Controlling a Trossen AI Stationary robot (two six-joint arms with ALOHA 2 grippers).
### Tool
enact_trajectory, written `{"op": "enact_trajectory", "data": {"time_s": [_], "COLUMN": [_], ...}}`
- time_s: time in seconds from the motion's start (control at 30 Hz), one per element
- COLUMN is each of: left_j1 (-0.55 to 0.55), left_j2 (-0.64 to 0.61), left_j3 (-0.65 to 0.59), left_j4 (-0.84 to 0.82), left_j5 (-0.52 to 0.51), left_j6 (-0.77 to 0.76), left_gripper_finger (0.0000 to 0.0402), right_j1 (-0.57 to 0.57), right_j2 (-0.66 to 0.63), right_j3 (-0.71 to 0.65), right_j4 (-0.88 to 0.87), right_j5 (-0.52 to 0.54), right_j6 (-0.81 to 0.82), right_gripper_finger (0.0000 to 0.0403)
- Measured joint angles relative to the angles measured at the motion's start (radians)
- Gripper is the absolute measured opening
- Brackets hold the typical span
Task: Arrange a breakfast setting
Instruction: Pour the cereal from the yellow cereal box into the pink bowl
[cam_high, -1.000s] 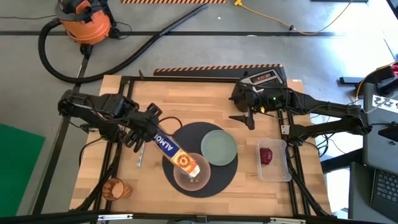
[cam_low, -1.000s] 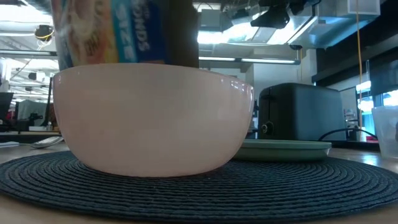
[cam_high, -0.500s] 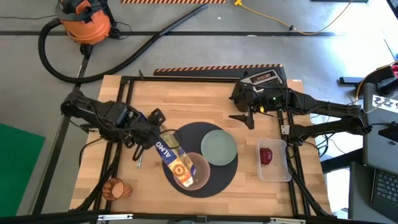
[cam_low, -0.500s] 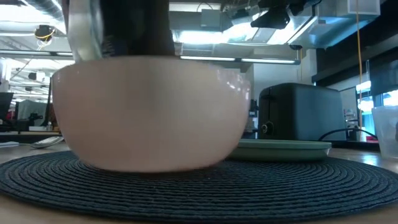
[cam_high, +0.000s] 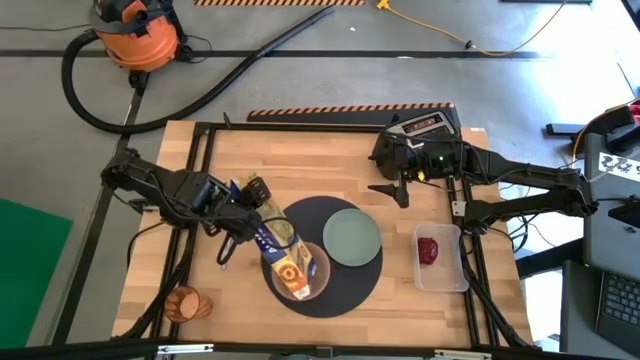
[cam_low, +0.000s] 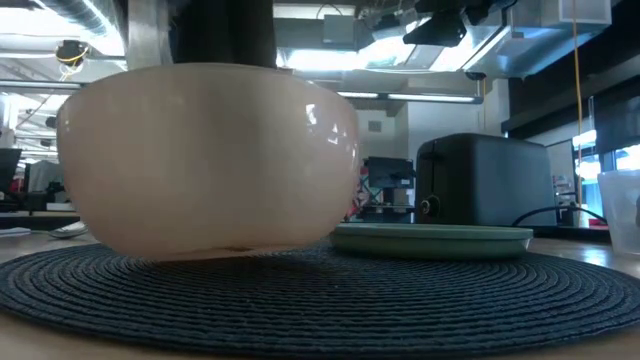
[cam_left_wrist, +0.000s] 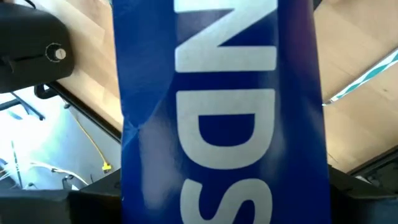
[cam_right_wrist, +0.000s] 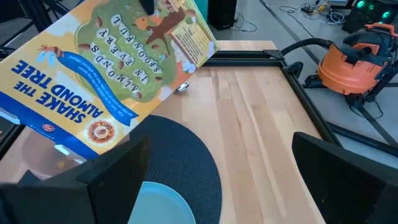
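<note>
While the left tool (cam_high: 243, 208) is clamped on a blue cereal box (cam_high: 275, 250), the box is tilted with its lower end inside the pink bowl (cam_high: 318, 277), in the lower centre of the high view. The bowl sits on the near-left part of the large round dark-grey mat (cam_high: 345, 290); in the low view the bowl (cam_low: 200, 160) fills the left and centre of the frame and its base appears tipped, lifted at the right side. In the lower left corner of the high view, the orange translucent cup (cam_high: 186, 302) stands on the tabletop (cam_high: 310, 160), well apart from the mat. A metal spoon (cam_high: 223, 258) lies on the tabletop left of the mat, partly under the left arm. At lower right, a clear container (cam_high: 458, 272) holds the red apple (cam_high: 428, 249). The pale green plate (cam_high: 352, 237) rests on the mat just beside the bowl, toward centre right. Farther up, at upper right, the right tool (cam_high: 393, 190) hovers above the tabletop with its fingers apart, holding nothing. The black toaster (cam_high: 425, 126) stands at the far edge, behind the right arm.
</note>
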Motion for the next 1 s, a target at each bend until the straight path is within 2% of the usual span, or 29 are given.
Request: {"op": "enact_trajectory", "data": {"time_s": [0.5, 0.83, 1.0], "left_j1": [0.000, 0.002, 0.003], "left_j2": [0.000, 0.000, 0.000], "left_j3": [0.000, 0.064, 0.064], "left_j4": [0.000, -0.001, -0.002], "left_j5": [-0.023, 0.119, 0.101], "left_j6": [0.006, -0.087, -0.089], "left_gripper_finger": [0.0256, 0.0256, 0.0256], "right_j1": [0.000, 0.000, 0.000], "right_j2": [0.000, 0.000, 0.000], "right_j3": [0.000, 0.000, 0.000], "right_j4": [-0.001, -0.025, -0.032], "right_j5": [0.000, 0.000, 0.000], "right_j6": [0.000, 0.000, 0.002], "right_gripper_finger": [0.0380, 0.0380, 0.0380]}}
